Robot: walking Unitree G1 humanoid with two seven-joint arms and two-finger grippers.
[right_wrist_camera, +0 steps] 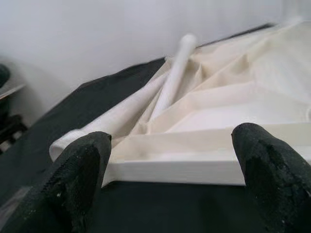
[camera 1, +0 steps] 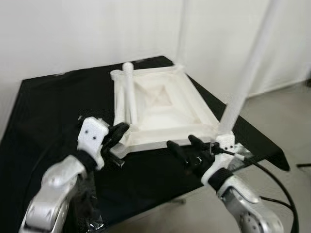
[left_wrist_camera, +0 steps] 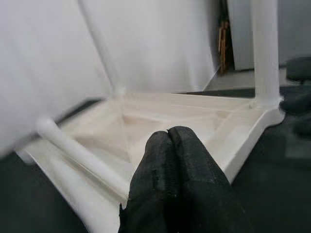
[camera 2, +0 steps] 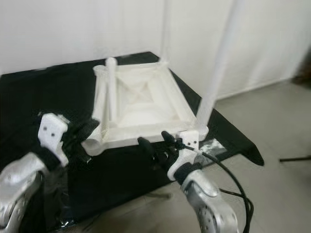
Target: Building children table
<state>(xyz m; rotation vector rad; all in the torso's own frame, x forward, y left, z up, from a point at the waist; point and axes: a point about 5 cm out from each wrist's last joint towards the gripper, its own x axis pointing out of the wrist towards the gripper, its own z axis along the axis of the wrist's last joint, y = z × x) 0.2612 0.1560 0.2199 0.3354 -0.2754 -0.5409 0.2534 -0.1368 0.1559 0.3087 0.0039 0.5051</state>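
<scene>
The white plastic tabletop (camera 1: 160, 104) lies upside down on black cloth (camera 1: 53, 111), two smooth round legs (camera 1: 243, 82) pointing straight up, a loose leg (camera 1: 129, 92) lying along its left rail. The left gripper (camera 1: 115, 141) is clenched empty at the near-left corner. The right gripper (camera 1: 187, 145) is spread before the near rail.

Upturned tabletop (camera 1: 160, 104) lying on a cloth-covered table (camera 1: 48, 111), wall behind. Two legs standing upright in the right-hand corners: far one (camera 1: 182, 34), near one (camera 1: 245, 80). A loose leg (camera 1: 129, 92) lying along the left side. Left gripper (camera 1: 118, 133) at the near-left corner, fingers together; right gripper (camera 1: 182, 144) before the near edge, fingers spread. Floor (camera 1: 286, 111) to the right.
</scene>
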